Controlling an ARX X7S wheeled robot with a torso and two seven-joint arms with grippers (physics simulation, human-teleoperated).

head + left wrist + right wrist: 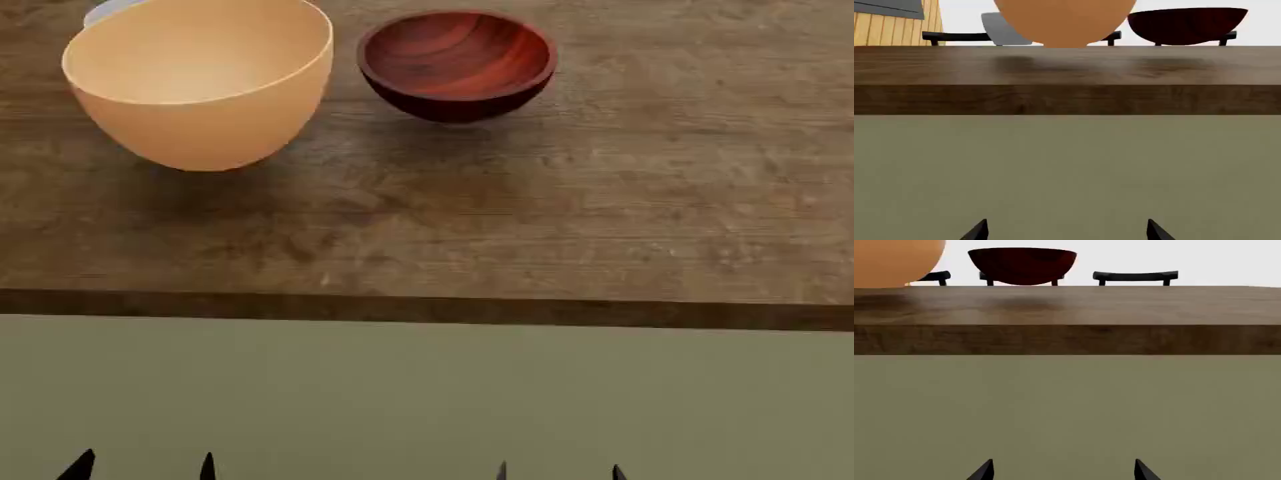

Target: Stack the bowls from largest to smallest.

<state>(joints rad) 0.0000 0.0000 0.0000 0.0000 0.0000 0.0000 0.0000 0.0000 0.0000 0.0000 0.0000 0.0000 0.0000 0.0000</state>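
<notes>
On the wooden table [561,240] the tan-orange bowl [200,85] hides most of the white bowl [104,10] beside the dark-red bowl [457,62], so either wide-open, empty gripper, left [140,468] or right [558,472], risks nudging the tan one when reaching behind.

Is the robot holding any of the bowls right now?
No, nothing is held. Both the left pincer and right pincer are open and empty, below the table's edge. The tan-orange bowl and dark-red bowl sit untouched on the table.
</notes>
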